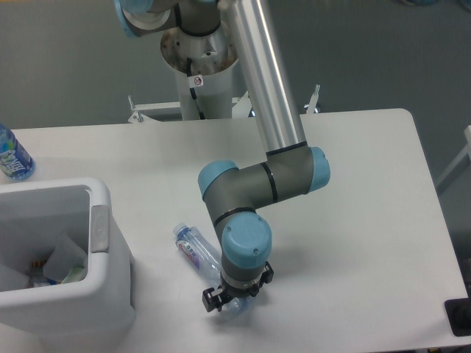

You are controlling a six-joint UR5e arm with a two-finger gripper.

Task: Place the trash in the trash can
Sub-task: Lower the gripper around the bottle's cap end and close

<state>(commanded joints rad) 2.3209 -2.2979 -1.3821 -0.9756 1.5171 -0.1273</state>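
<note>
A clear plastic bottle (197,252) with a blue-red label, one piece of the trash, lies on the table, its cap toward the back left. My gripper (225,301) points down over the bottle's bottom end and straddles it. Both fingers can be seen, and the jaws stand wide open. The trash can (100,223), a big white bin, stands at the left edge. Inside it lies a crumpled whitish scrap (65,259) with a touch of green.
A blue-labelled bottle (12,155) stands at the far left behind the bin. The robot's base column (200,81) rises behind the table's back edge. The table's front edge runs just below the gripper.
</note>
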